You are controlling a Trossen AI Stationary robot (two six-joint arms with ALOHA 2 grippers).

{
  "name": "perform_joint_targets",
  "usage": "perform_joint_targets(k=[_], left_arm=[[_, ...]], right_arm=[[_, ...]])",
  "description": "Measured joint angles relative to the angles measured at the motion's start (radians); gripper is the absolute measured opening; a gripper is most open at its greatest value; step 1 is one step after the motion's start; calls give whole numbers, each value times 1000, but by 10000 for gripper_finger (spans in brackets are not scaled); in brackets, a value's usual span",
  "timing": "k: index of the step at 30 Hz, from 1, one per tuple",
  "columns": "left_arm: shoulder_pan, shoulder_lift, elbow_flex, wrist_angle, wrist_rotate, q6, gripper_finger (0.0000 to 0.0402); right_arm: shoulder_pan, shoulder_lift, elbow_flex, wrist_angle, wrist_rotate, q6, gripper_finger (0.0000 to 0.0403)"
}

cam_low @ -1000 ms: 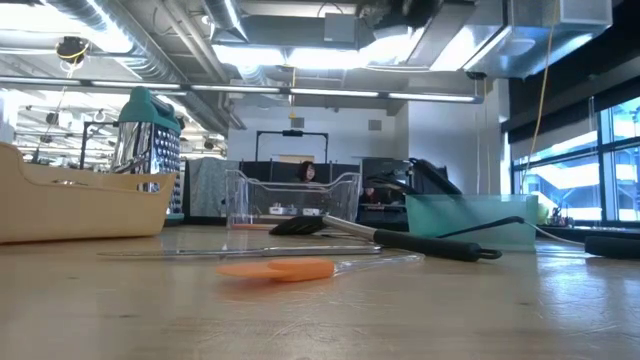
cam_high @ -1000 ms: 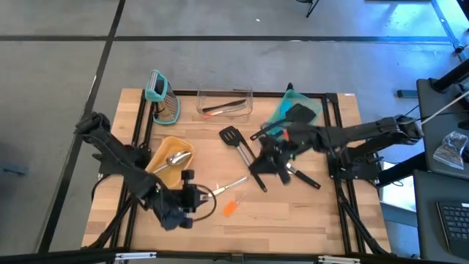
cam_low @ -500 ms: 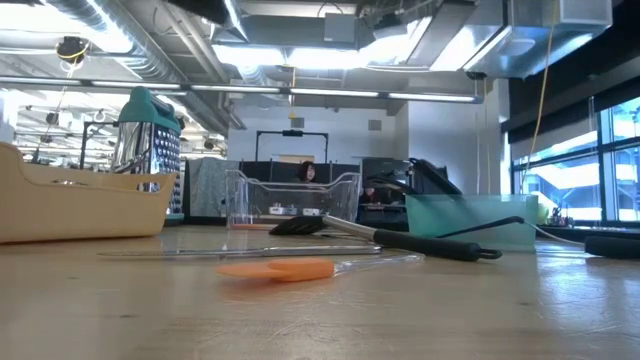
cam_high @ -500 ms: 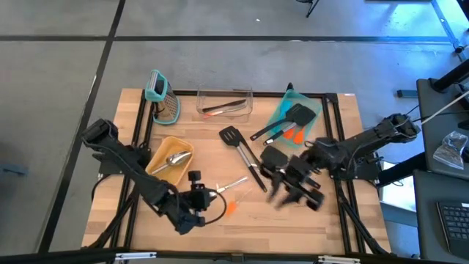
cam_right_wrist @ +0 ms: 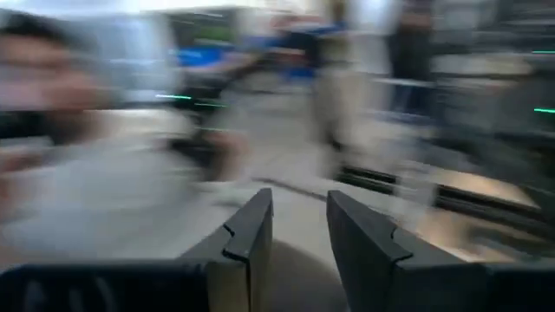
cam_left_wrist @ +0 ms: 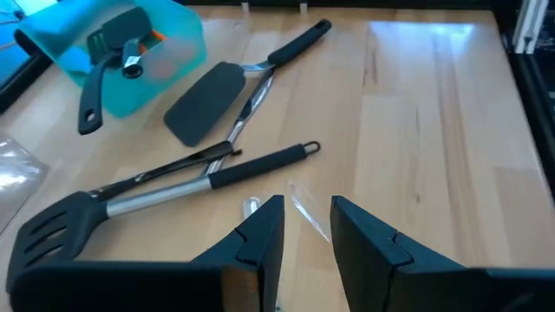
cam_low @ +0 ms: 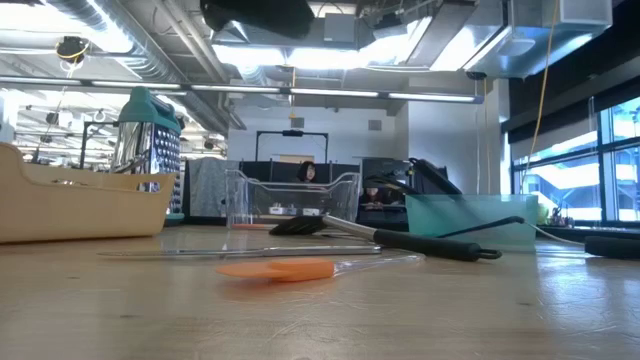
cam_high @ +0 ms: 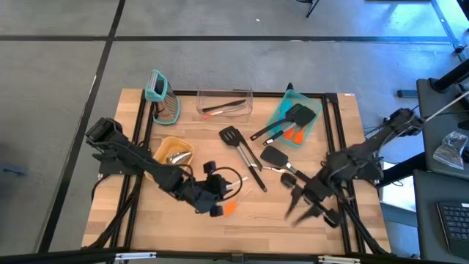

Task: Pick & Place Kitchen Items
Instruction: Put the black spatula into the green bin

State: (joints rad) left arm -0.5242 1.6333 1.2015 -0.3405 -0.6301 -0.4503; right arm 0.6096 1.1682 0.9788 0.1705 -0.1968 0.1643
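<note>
An orange silicone spatula (cam_high: 231, 208) with a clear handle (cam_left_wrist: 305, 211) lies flat on the wood near the table's near edge, also low in the low view (cam_low: 276, 268). My left gripper (cam_high: 218, 206) hovers just to its left, open, with the clear handle showing ahead between its fingers (cam_left_wrist: 308, 232). A black slotted turner (cam_high: 231, 136) (cam_left_wrist: 52, 227), thin metal tongs (cam_left_wrist: 173, 169) and a solid black turner (cam_high: 275, 155) (cam_left_wrist: 205, 100) lie mid-table. My right gripper (cam_high: 308, 207) is open (cam_right_wrist: 299, 230) and over the near right part of the table, blurred.
A teal tray (cam_high: 311, 102) at the far right holds a black turner and an orange spatula. A clear bin (cam_high: 224, 93) sits at the far edge, a grater (cam_high: 163, 97) at the far left, and a yellow tub (cam_high: 176, 142) with a silver spoon on the left.
My left gripper has swept toward the table's right along the near side, ending beside the orange spatula. My right gripper has drawn back from the mid-table utensils toward the near right corner, uncovering the solid black turner. No utensil has moved.
</note>
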Motion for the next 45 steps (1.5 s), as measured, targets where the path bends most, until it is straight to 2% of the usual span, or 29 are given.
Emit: perform_joint_targets(k=[3, 6, 10, 13, 17, 23, 36, 45], left_arm=[[10, 5, 0, 2, -7, 1, 92], [13, 27, 0, 3, -27, 24, 92], [25, 78, 0, 5, -51, 52, 92], [46, 117, 0, 9, -46, 53, 92], [73, 158, 0, 7, -47, 71, 92], [116, 171, 0, 9, -48, 173, 92], [147, 171, 0, 1, 126, 121, 92], [118, 171, 0, 1, 136, 113, 92]], right_arm=[[49, -62, 0, -131, 365, -26, 115], [72, -94, 1, -307, 637, -11, 115], [68, -102, 1, -500, 875, 92, 115], [45, -92, 0, -573, 978, 98, 115], [14, -91, 0, -570, 990, 86, 115], [-5, -90, 0, -552, 895, 120, 115], [-8, -90, 0, -588, 865, 120, 115], [-8, -90, 0, -587, 839, 121, 115]])
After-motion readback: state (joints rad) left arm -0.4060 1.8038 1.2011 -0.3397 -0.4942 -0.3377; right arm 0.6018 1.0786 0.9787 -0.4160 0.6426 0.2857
